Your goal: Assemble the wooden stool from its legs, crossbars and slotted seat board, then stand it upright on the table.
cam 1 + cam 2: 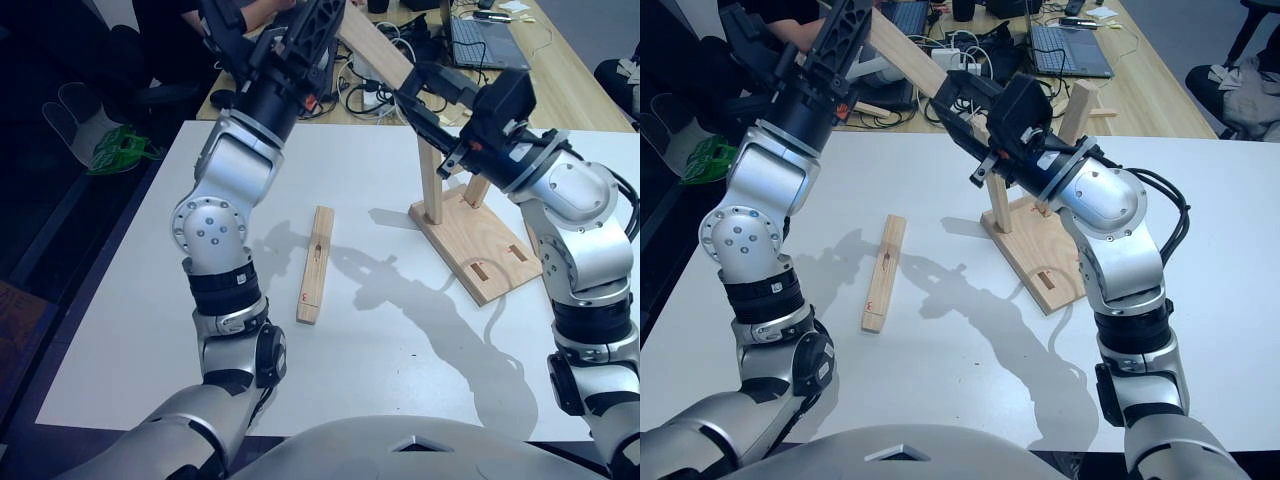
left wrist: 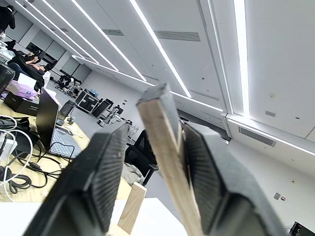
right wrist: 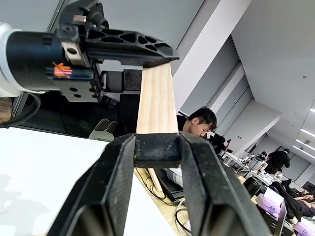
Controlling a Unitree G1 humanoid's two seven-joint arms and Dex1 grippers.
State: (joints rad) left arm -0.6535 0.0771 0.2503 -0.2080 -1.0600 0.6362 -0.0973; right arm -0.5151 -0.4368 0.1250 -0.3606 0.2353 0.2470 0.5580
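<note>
Seems mid-fitting, right gripper (image 3: pixel 156 162) clenched on the wooden bar (image 1: pixel 378 45) at upper centre, left gripper (image 2: pixel 157 177) at its far end with grip impossible to tell; calls next for lowering it to the legs (image 1: pixel 431 185) on the seat board (image 1: pixel 480 250) at centre right.

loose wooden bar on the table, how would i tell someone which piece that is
On the white table, look left of the slotted seat board. The bar lies flat by itself near the table's middle, the only piece on that table neither held nor fitted.
</note>
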